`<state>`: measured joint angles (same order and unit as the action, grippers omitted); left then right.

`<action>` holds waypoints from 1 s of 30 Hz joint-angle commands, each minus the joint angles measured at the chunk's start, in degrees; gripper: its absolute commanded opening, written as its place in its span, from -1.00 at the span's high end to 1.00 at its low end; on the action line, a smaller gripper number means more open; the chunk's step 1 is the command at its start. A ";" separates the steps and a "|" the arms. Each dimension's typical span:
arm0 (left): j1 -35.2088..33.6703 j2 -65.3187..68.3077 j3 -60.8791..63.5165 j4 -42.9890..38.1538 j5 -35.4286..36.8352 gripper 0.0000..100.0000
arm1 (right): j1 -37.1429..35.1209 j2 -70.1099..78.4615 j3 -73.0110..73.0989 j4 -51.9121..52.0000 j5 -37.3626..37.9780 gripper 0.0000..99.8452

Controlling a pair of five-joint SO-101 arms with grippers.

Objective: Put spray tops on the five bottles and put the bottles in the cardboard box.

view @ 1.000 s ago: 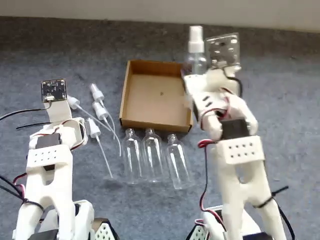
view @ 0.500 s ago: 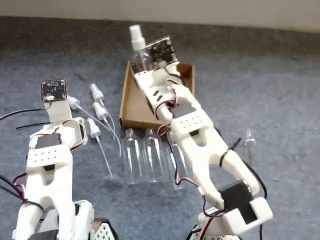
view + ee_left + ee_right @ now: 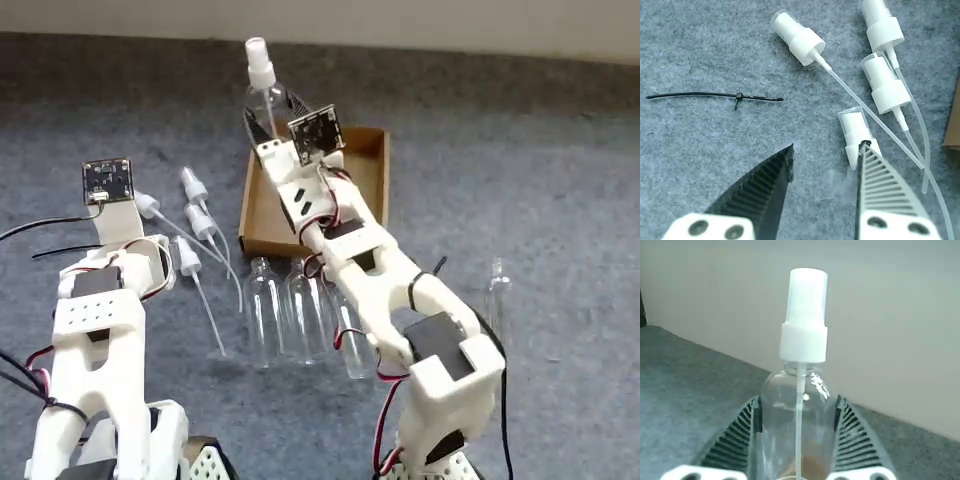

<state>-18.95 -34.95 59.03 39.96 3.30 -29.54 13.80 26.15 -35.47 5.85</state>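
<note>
Bottle (image 3: 262,95) with its cap on, where is it?
Upright in the right gripper (image 3: 796,407), clamped from both sides, above the far corner of the cardboard box (image 3: 290,245).
And the left gripper (image 3: 826,146)?
Part open, low over the carpet (image 3: 715,50), just beside a loose spray top (image 3: 856,131).

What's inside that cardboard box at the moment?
Where the floor of the cardboard box shows, it is bare brown card. The right arm stretches across its middle and hides the rest. The right gripper holds a capped bottle up near its far corner.
</note>
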 commanded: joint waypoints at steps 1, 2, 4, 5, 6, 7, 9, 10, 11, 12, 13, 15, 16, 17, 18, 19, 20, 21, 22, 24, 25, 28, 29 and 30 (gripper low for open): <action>1.27 -1.63 -0.31 -0.97 0.00 0.60 | 1.45 -0.13 -1.71 -3.38 -0.62 0.99; 1.27 -1.63 -0.31 -0.97 0.00 0.60 | 1.63 0.48 -1.80 -4.26 -0.62 0.99; 1.27 -1.63 -0.31 -0.97 0.00 0.60 | 2.33 1.98 -2.07 -6.46 -0.62 0.99; 1.27 -1.63 -0.31 -0.97 0.00 0.60 | 2.51 2.86 -2.15 -7.52 -0.62 0.99; 1.27 -1.63 -0.31 -0.97 0.00 0.60 | 2.59 3.65 -2.15 -8.40 -0.62 0.99; 1.27 -1.63 -0.31 -0.97 0.00 0.60 | 2.68 4.62 -2.15 -9.19 -0.62 0.99; 1.27 -1.63 -0.31 -0.97 0.00 0.60 | 2.68 6.46 -2.15 -10.68 -0.62 0.99; 1.27 -1.63 -0.31 -0.97 0.00 0.60 | 2.68 7.16 -2.15 -11.47 -0.62 0.99; 1.27 -1.63 -0.31 -0.97 0.00 0.60 | 2.68 7.78 -2.15 -12.35 -0.62 0.99; 1.27 -1.63 -0.31 -0.97 0.00 0.60 | 2.68 8.22 -2.24 -13.41 -0.62 0.99; 1.27 -1.63 -0.31 -0.97 0.00 0.60 | 2.59 8.66 -2.24 -14.37 -0.62 0.99; 1.27 -1.63 -0.31 -0.97 0.00 0.60 | 2.51 9.10 -2.24 -15.60 -0.62 0.99; 1.27 -1.63 -0.31 -0.97 0.00 0.60 | 2.42 9.45 -2.24 -15.78 -0.70 0.99; 1.27 -1.63 -0.31 -0.97 0.00 0.60 | 2.42 9.89 -2.33 -15.78 -0.70 0.99; 1.27 -1.63 -0.31 -0.97 0.00 0.60 | 2.42 10.33 -2.33 -15.78 -0.70 0.99; 1.27 -1.63 -0.31 -0.97 0.00 0.60 | 2.42 10.95 -2.77 -15.78 -0.70 0.99; 1.27 -1.63 -0.31 -0.97 0.00 0.60 | 2.42 11.82 -3.47 -15.78 -0.70 0.99; 1.27 -1.63 -0.31 -0.97 0.00 0.60 | 2.42 12.79 -4.18 -15.78 -0.70 0.99; 1.27 -1.63 -0.31 -0.97 0.00 0.60 | 2.42 13.85 -5.05 -15.78 -0.70 0.99; 1.27 -1.63 -0.31 -0.97 0.00 0.60 | 2.51 16.04 -7.34 -15.78 -0.70 0.99; 1.27 -1.63 -0.31 -0.97 0.00 0.60 | 2.51 17.01 -8.40 -15.78 -0.70 0.99; 1.27 -1.63 -0.31 -0.97 0.00 0.60 | 2.42 19.03 -10.42 -15.78 -0.70 0.99; 1.27 -1.63 -0.31 -0.97 0.00 0.60 | 2.42 19.47 -10.77 -15.78 -0.70 0.99; 1.27 -1.63 -0.31 -0.97 0.00 0.60 | 2.42 19.91 -11.12 -15.78 -0.70 0.99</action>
<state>-18.95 -34.95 59.03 39.96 3.30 -27.87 34.11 19.30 -49.98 5.85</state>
